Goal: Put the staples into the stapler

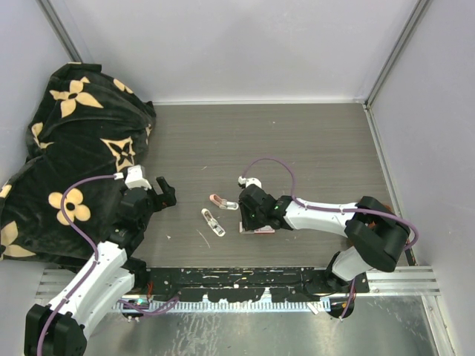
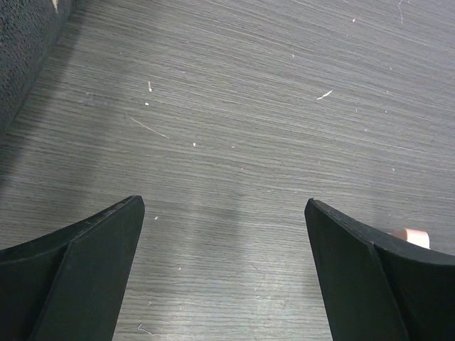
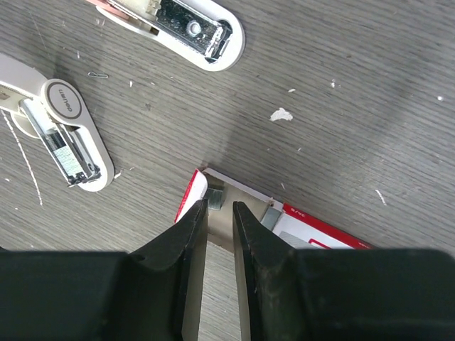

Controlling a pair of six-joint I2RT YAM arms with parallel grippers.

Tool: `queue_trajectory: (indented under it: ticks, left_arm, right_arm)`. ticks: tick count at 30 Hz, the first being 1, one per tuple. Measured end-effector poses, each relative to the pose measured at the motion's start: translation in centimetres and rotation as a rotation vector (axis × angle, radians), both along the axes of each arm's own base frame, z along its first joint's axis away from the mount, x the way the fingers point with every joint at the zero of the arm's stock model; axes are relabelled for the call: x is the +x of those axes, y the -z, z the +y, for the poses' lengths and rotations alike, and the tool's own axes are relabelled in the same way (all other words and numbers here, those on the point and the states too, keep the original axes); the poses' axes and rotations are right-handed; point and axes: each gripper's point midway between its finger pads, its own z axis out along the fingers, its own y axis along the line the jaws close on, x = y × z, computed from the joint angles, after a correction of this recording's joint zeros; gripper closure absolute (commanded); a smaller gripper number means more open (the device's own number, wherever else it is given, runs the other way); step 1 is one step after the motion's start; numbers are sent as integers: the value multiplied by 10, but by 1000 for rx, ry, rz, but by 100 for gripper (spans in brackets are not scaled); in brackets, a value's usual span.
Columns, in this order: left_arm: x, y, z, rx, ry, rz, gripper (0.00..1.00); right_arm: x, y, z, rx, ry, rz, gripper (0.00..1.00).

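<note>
The staples' box (image 3: 313, 231), red and white with a tan inner tray, lies on the table beneath my right gripper (image 3: 220, 206). The jaws stand a narrow gap apart over the tray, and bare tan tray shows between them. One short silvery staple strip (image 3: 215, 197) lies in the gap at the left fingertip, and another (image 3: 270, 217) sits beside the right finger. Two small white staplers lie open just beyond, one (image 3: 188, 28) ahead and one (image 3: 64, 131) to the left. From above, the right gripper (image 1: 249, 215) covers the box (image 1: 260, 228). My left gripper (image 1: 165, 193) hovers wide open over bare table.
A black blanket with tan flowers (image 1: 74, 133) is heaped along the left wall, and its edge (image 2: 21, 50) shows in the left wrist view. Both staplers (image 1: 213, 222) (image 1: 221, 201) lie between the two grippers. Small white scraps dot the wood-grain table (image 1: 312, 148).
</note>
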Motion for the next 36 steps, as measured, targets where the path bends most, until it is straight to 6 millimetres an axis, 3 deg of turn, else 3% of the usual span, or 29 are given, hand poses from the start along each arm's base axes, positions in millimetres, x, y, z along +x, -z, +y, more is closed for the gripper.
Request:
queue_trajectory:
  ticks: [28,36]
  left_arm:
    - [0,1,0,0,0,1,2]
    - [0,1,0,0,0,1,2]
  right_arm:
    - [2,7,8,65,21,30,76]
    - [5,7,11,81,24,22,83]
